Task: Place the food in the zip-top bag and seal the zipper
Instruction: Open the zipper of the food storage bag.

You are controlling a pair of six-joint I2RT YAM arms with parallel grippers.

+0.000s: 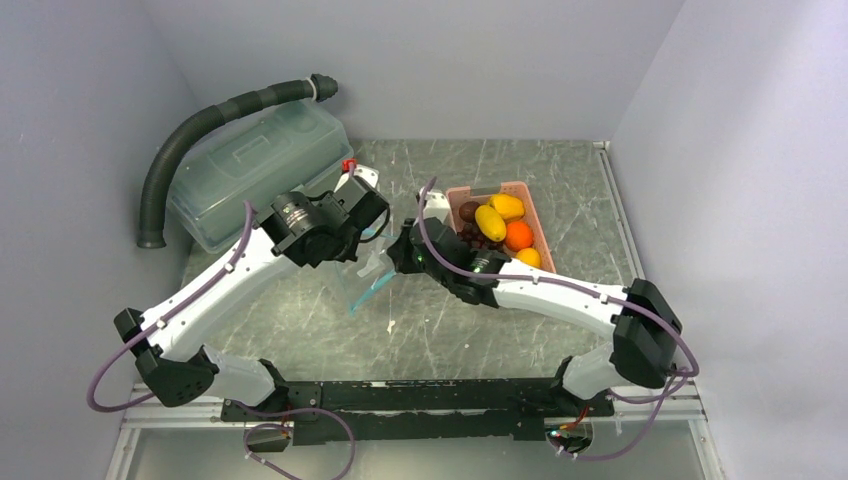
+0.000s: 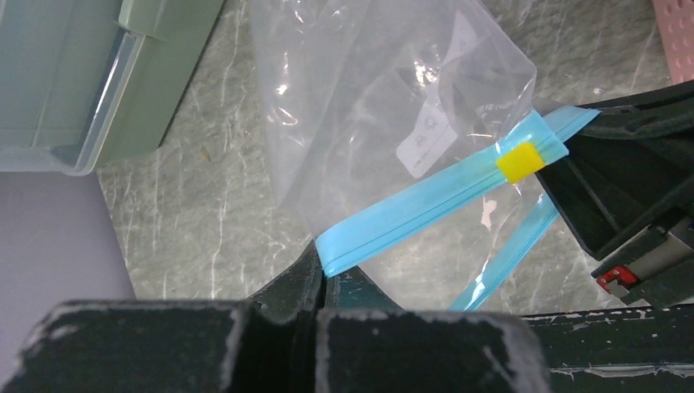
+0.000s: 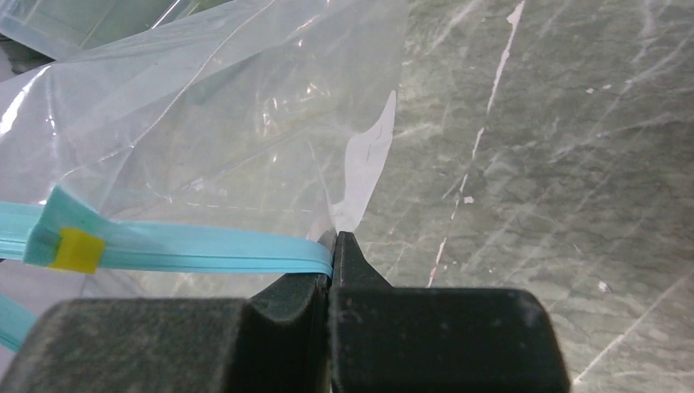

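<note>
Left gripper (image 2: 321, 274) is clamped fully shut on one end of the zipper (image 2: 409, 213). Right gripper (image 3: 333, 246) is likewise pinched closed on the opposite end, with no gap seen between the fingers on either side.

The zip-top bag (image 2: 368, 98) is hung between the two grippers just above the table (image 3: 532, 164), left of the pink basket (image 1: 488, 187). One lip is pulled taut end to end, and the other strip is seen sagging apart below it, so the mouth is judged to be partly open. The grip at both ends looks intended to tension the floppy film and square up the mouth.

Yellow slider (image 2: 520, 161) is parked near the right gripper's end.

Food (image 1: 490, 222) is all in the basket — none bagged yet. With both grippers occupied, one would probably have to be released before loading.
</note>
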